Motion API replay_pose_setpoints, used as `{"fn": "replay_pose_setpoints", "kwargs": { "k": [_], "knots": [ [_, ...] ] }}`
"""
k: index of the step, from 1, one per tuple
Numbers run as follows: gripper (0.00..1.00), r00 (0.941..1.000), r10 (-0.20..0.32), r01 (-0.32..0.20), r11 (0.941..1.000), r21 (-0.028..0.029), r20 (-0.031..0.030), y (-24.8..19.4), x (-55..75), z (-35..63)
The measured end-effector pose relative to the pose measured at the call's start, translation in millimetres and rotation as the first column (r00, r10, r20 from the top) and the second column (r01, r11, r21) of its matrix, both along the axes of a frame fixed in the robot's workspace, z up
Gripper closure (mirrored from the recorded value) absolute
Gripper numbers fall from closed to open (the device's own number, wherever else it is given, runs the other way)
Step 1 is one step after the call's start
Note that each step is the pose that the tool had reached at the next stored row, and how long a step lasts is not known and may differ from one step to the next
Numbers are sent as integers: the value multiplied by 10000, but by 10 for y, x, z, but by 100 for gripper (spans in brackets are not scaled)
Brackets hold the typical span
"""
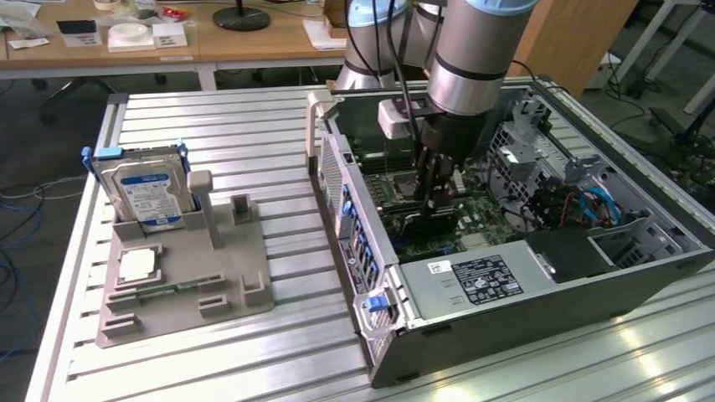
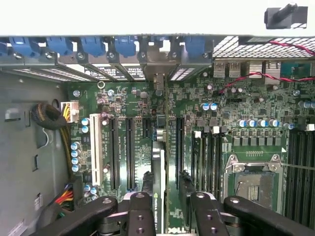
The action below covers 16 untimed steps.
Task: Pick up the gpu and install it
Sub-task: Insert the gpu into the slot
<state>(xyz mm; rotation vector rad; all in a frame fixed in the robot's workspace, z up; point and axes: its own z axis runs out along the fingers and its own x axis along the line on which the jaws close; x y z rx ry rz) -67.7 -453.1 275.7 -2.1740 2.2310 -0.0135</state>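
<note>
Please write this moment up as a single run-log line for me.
task: install gpu | end effector: part open around gpu, inside computer case | gpu: edge-on over motherboard slots | seating: cannot tell | hard drive: in holder outside

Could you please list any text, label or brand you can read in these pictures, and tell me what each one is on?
No text reads with certainty.
Hard drive: blue-and-white label, print too small.
Power supply: white and black labels, print too small.
The gpu, edge-on between the fingers of the claw: pale lettering, blurred.
Motherboard: white markings, too small.
</note>
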Motion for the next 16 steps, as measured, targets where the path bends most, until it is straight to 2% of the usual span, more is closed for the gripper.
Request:
{"fn": "replay_pose_setpoints", "kwargs": {
  "k": [1, 2, 3, 5, 6, 7, 16],
  "knots": [
    [66, 10000, 0, 0, 10000, 3, 1, 0, 0, 1],
    [73, 10000, 0, 0, 10000, 4, 3, 1, 0, 3],
    [73, 10000, 0, 0, 10000, 4, 6, 1, 0, 4],
    [85, 10000, 0, 0, 10000, 4, 9, 1, 0, 5],
    [85, 10000, 0, 0, 10000, 4, 10, 1, 0, 5],
    [90, 10000, 0, 0, 10000, 3, 10, 0, 0, 5],
    [89, 10000, 0, 0, 10000, 5, 10, 0, 0, 5]
  ]
}}
